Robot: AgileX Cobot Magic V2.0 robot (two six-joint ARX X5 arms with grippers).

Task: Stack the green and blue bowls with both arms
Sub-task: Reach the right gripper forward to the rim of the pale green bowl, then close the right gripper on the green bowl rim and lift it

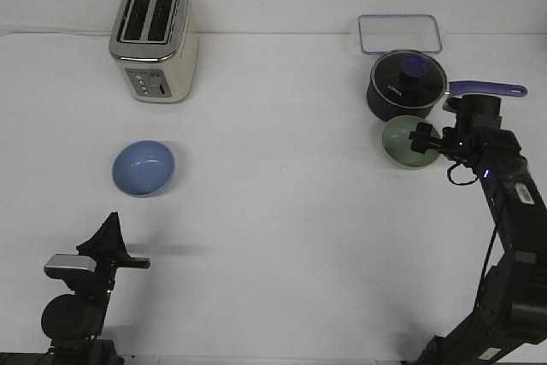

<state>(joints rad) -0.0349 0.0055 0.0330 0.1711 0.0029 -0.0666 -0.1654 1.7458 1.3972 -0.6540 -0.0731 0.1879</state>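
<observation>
The light blue bowl [143,168] sits upright on the white table at the left, below the toaster. The mint green bowl [403,144] sits at the right, just in front of the navy saucepan. My right gripper [423,138] is at the green bowl's right rim, with its fingers over the edge; I cannot tell whether they are clamped on it. My left gripper [108,230] is low at the front left, pointing forward, with its fingers together and empty. It is well short of the blue bowl.
A cream toaster [155,40] stands at the back left. A dark navy saucepan with a glass lid [407,83] and a long handle stands behind the green bowl. A clear rectangular container [399,33] lies behind the saucepan.
</observation>
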